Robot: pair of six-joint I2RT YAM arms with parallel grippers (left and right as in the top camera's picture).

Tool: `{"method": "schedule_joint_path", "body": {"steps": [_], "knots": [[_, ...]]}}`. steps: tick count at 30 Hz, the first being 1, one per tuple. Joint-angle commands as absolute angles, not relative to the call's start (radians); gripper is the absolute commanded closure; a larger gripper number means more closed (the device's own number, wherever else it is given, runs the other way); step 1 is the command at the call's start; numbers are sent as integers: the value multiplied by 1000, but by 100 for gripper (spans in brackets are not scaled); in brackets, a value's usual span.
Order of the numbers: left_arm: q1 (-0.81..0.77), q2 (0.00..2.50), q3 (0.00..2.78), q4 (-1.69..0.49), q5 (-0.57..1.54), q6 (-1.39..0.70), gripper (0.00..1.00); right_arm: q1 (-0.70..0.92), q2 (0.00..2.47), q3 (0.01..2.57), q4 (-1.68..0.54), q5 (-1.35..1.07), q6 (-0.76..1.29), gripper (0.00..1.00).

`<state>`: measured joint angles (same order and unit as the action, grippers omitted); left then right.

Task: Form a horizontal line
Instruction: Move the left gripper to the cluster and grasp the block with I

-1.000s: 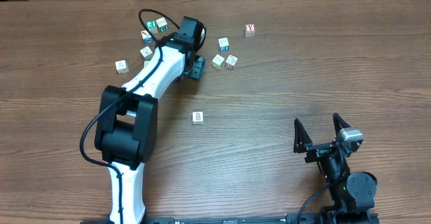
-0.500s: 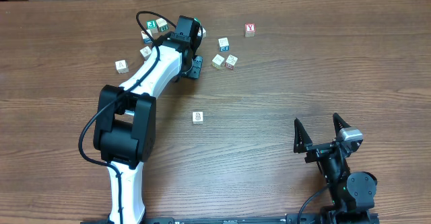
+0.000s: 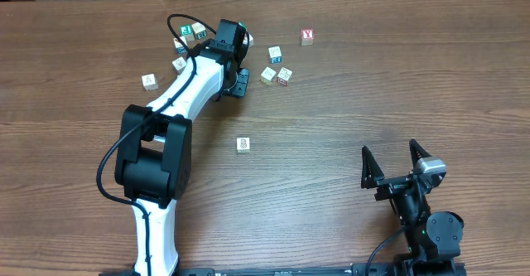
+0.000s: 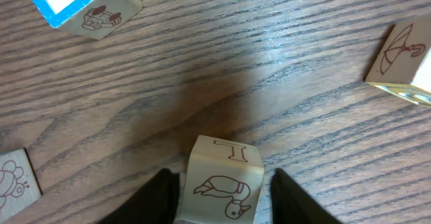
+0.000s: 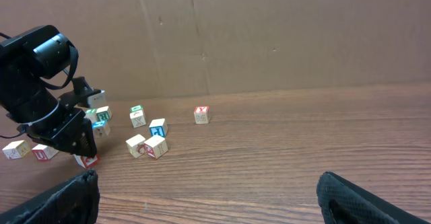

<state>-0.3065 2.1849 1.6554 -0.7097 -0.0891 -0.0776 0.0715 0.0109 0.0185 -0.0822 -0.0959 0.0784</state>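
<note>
Looks like a robot lab: plain wood table (image 3: 373, 85), brown cardboard wall (image 5: 269, 35) behind, two robot arms (image 3: 178, 102) (image 3: 418, 205) fixed at the edge, little letter blocks (image 3: 243, 145).

1. Overhead: bright, even light from above. The table (image 3: 348, 102) carries only faint, soft shadows, I see no glare, and it looks sharp edge to edge.
2. Left wrist: a dark, soft shadow lies on the wood just beyond the T cube (image 4: 225, 180), with a pale sheen up and to the right. The left fingers (image 4: 158, 200) are black blurs.
3. Right wrist: the far cubes (image 5: 155, 146) are small but crisp, while the right fingers (image 5: 54, 200) are dim and out of focus.
</note>
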Motion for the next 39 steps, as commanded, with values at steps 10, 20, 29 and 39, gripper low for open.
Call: {"method": "schedule_joint_path", "body": {"steps": [10,20,29,39], "knots": [[-300,2213,1627,-688,-77,-94,54,64,3,8,-78,-83,77,0],[-300,2231,1626,-650,-78,-94,58,64,3,8,-78,-83,77,0],[-300,2229,1667,-655,-77,-101,52,64,3,8,-78,-83,77,0],[-300,2229,1717,-709,-76,-105,60,64,3,8,-78,-83,77,0]]}}
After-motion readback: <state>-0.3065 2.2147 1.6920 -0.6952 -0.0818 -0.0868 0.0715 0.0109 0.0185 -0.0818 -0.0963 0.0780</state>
